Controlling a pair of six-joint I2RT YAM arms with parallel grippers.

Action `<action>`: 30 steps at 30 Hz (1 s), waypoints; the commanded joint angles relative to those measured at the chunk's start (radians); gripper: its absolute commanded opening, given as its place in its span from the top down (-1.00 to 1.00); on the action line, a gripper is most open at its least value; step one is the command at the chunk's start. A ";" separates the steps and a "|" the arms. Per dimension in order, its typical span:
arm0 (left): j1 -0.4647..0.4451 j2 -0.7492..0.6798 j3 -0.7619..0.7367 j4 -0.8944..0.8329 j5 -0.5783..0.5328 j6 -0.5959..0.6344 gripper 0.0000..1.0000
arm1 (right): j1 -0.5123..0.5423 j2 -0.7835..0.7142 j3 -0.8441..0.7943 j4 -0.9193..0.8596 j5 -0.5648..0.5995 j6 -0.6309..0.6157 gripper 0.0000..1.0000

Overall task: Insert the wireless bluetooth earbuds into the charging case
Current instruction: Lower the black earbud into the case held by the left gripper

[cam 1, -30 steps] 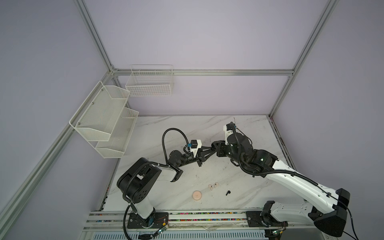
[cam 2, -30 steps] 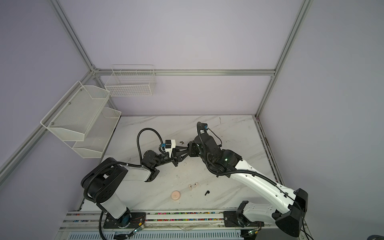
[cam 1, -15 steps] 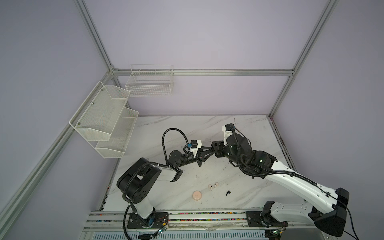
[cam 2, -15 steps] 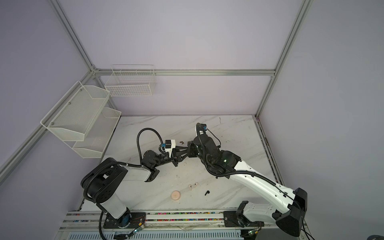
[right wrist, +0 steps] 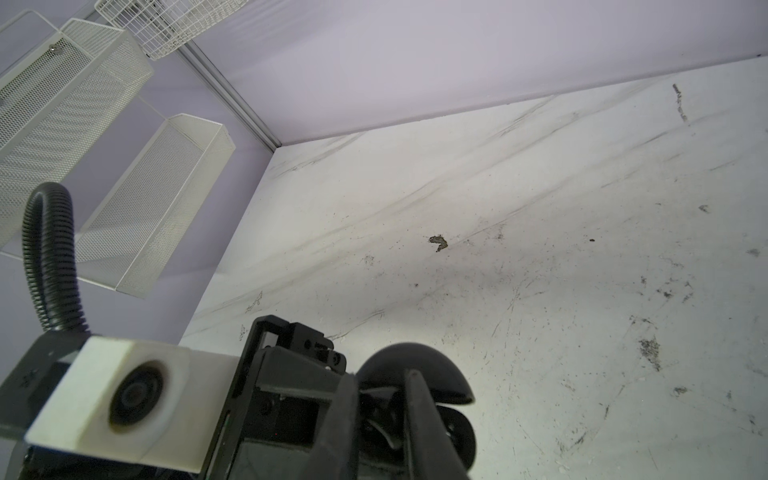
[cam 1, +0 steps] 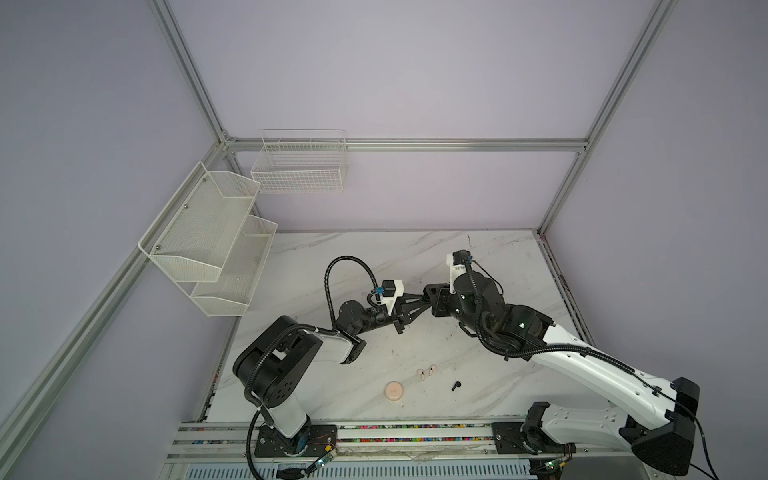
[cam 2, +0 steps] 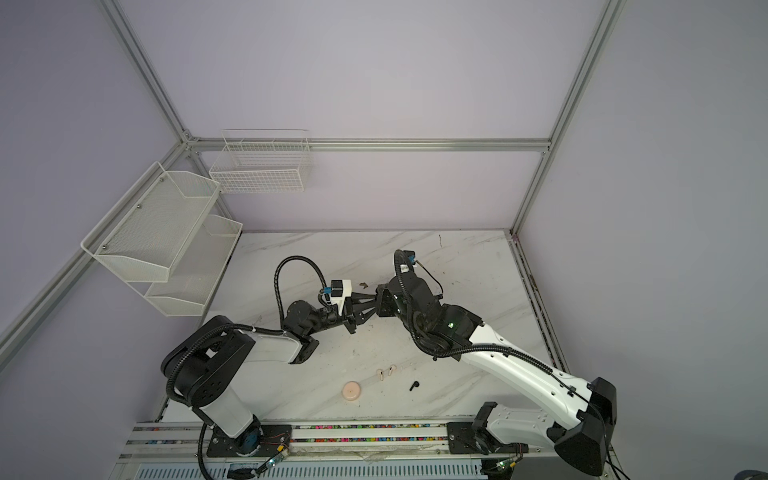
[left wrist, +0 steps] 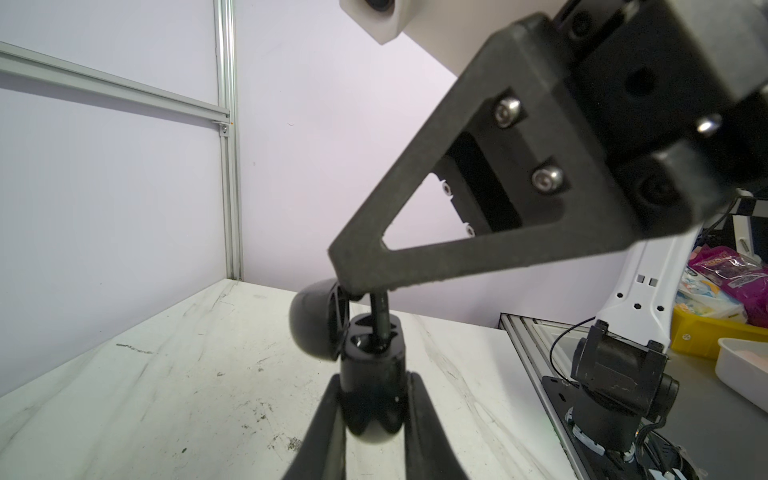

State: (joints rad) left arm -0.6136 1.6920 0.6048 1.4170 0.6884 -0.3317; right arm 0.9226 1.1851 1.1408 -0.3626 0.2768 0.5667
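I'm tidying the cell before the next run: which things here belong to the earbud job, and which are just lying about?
Part of the job: black case, lid open, in the left claw; black earbud in the right claw; loose black earbud, two pink earbuds and pink case on the table.

Just lying about: mesh wall shelf; wire basket.

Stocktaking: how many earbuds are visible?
4: two pink earbuds, one black earbud on the table; a second black earbud in the right gripper, entering the left gripper's black case.
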 commanded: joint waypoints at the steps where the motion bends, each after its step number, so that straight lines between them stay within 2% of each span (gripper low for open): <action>1: 0.002 -0.041 0.056 0.085 -0.015 -0.012 1.00 | 0.009 -0.021 -0.014 0.000 0.014 -0.009 0.76; 30: 0.001 -0.054 0.064 0.086 -0.001 -0.021 1.00 | 0.030 0.040 -0.012 0.008 -0.010 -0.004 0.69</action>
State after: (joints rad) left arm -0.6109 1.6882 0.6048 1.4158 0.6853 -0.3557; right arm 0.9390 1.2095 1.1275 -0.3500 0.2768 0.5632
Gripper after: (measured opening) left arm 0.193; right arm 0.180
